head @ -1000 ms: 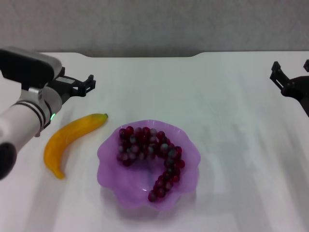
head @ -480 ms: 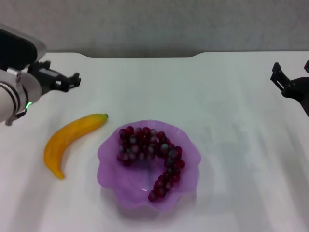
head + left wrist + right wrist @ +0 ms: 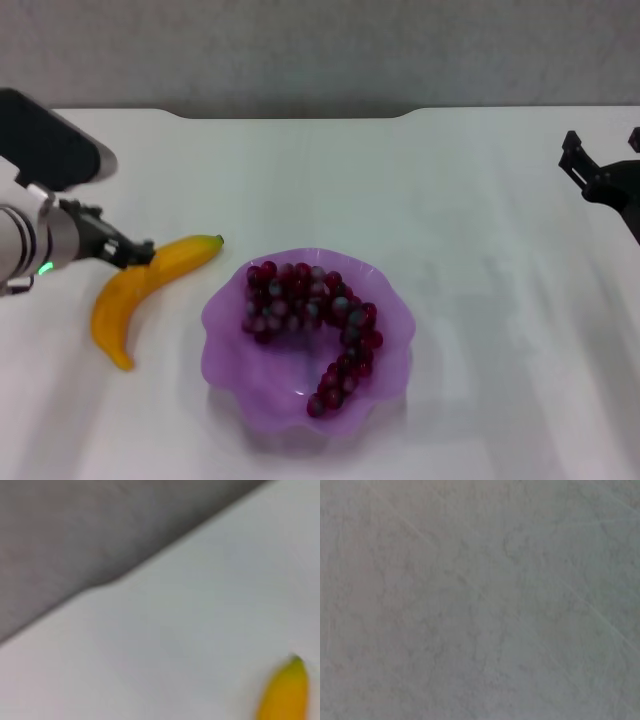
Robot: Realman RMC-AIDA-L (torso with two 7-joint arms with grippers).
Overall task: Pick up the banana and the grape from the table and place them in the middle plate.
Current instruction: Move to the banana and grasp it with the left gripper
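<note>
The grape [image 3: 310, 325] is already lying in the plate [image 3: 232, 375], so only the banana [image 3: 145, 285] is left on the table [image 3: 420, 190], at approx. 9 o'clock of the plate and just beside it. Its long axis runs from 7 to 1 o'clock, w/ the dark tip toward 1. The left gripper [image 3: 135, 252] is at the banana's mid part, seemingly over it; whether its fingers are wide or narrow cannot be told. The right gripper [image 3: 600, 165] is parked far at 3 o'clock, so the left arm is judged the nearer one for the pick.
</note>
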